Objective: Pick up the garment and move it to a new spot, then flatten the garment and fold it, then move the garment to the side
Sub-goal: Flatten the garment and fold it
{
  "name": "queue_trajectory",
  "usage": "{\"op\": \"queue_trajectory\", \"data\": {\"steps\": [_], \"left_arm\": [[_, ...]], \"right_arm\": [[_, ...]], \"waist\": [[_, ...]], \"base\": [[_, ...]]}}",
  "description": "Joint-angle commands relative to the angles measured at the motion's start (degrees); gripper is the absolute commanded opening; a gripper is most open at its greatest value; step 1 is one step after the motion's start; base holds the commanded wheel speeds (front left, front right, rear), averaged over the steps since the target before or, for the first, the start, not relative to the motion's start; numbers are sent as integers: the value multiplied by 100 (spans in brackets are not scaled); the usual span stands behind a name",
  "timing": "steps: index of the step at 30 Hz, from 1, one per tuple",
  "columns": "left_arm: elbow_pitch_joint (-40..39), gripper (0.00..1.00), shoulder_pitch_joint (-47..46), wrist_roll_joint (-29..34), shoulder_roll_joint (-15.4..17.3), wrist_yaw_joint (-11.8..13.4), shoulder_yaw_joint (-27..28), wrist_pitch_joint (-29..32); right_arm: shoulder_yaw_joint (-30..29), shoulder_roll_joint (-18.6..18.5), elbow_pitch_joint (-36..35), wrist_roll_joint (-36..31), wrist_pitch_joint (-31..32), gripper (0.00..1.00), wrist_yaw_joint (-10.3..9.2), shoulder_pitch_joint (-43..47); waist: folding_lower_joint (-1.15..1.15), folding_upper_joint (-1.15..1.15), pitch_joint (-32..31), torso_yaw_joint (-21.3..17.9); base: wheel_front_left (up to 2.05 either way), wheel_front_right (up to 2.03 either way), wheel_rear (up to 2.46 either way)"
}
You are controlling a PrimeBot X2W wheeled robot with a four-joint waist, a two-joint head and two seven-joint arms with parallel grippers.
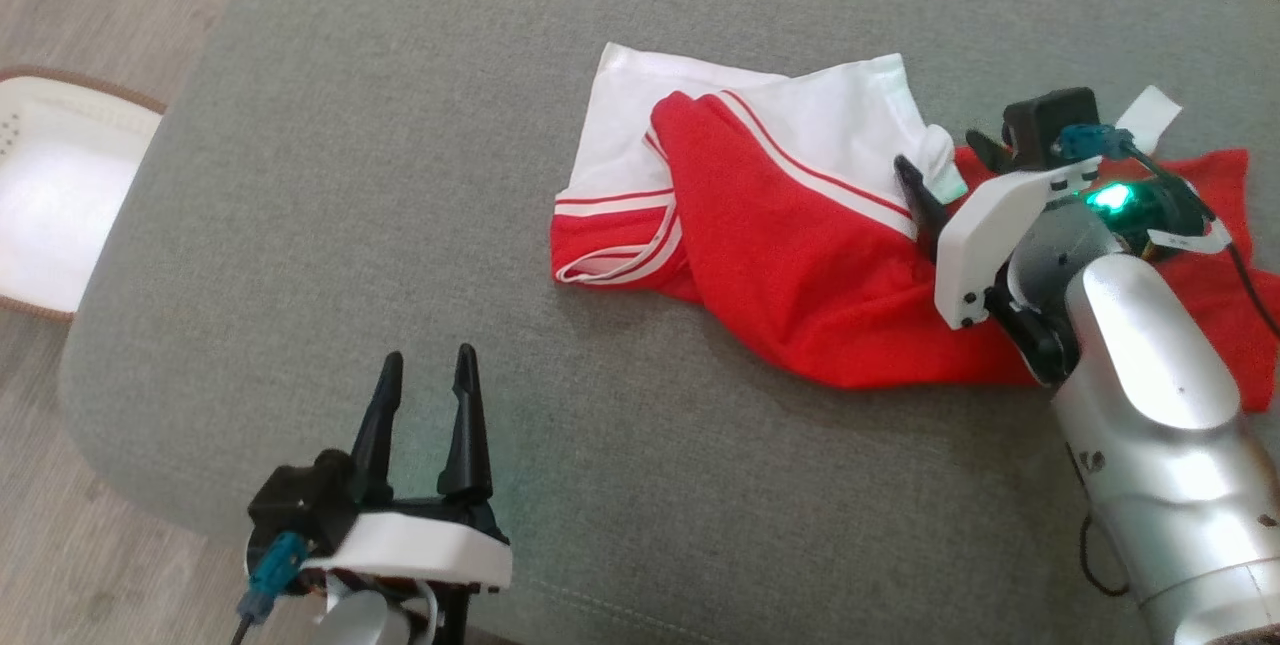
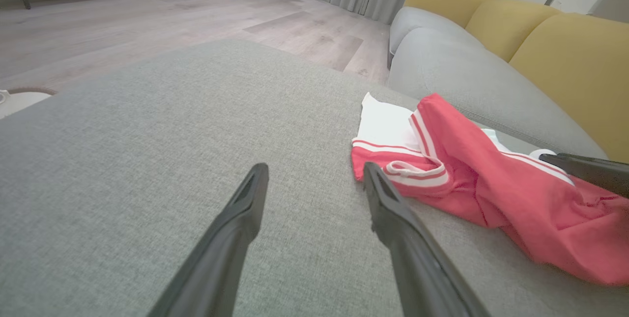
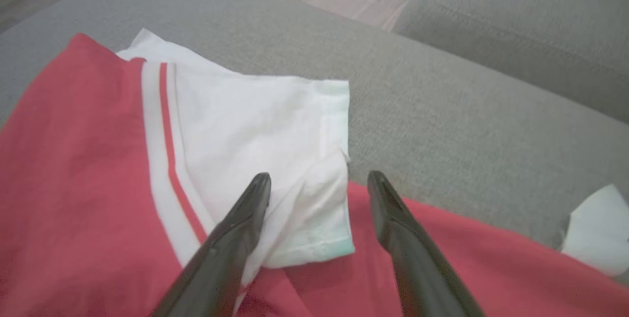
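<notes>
A crumpled red and white garment [image 1: 780, 265] lies on the grey cushion [image 1: 400, 175], right of its middle. My right gripper [image 1: 940, 153] stands open just above the garment's right part. In the right wrist view its fingers [image 3: 236, 238] straddle a bunched white sleeve [image 3: 275, 125] without pinching it. My left gripper [image 1: 428, 357] is open and empty near the cushion's front left, well clear of the cloth. In the left wrist view the left gripper [image 2: 315, 167] points across the cushion, with the garment [image 2: 467, 179] to its right and a right-arm finger [image 2: 589, 169] at the edge.
The cushion's rounded edge drops to a wooden floor [image 1: 90, 5] on the left, where a white basket [image 1: 60, 195] stands. A grey sofa [image 2: 442, 61] with yellow back cushions [image 2: 565, 56] runs behind the garment. Bare cushion spreads left of the cloth.
</notes>
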Motion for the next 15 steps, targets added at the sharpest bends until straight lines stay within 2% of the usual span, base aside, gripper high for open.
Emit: {"op": "queue_trajectory", "data": {"steps": [1, 2, 3, 4, 5, 6, 11, 15], "left_arm": [[-82, 100, -158, 4, 38, -43, 171, -73], [-63, 100, -160, 8, 29, -53, 180, -78], [-46, 100, -160, 12, 21, -61, 189, -83], [-33, 100, -161, 16, 14, -68, 199, -88], [-21, 100, -163, 19, 8, -74, 211, -91], [-9, 100, -164, 23, 4, -77, 225, -95], [22, 100, -176, 50, 4, -87, 279, -105], [12, 100, -156, 74, 50, -83, 316, -109]], "right_arm": [[118, 54, -54, 114, 71, 100, -4, -178], [133, 74, 21, 206, 107, 100, -4, -204], [156, 86, 73, 295, 123, 67, -4, -226], [183, 96, 108, 388, 123, 40, -4, -243], [210, 101, 139, 474, 118, 26, -4, -259], [248, 103, 159, 551, 101, 0, -4, -274], [493, 119, 42, 714, -387, 0, -4, -407], [1005, 223, -322, 826, -774, 0, -4, -431]], "waist": [[0, 0, 30, 46], [0, 0, 33, 55], [0, 0, 32, 63], [0, 0, 31, 65], [0, 0, 29, 62], [0, 0, 23, 56], [0, 0, -44, -17], [0, 0, -146, -91]], "base": [[0, 0, 0], [0, 0, 0], [0, 0, 0], [0, 0, 0], [0, 0, 0], [0, 0, 0], [0, 0, 0], [0, 0, 0]]}}
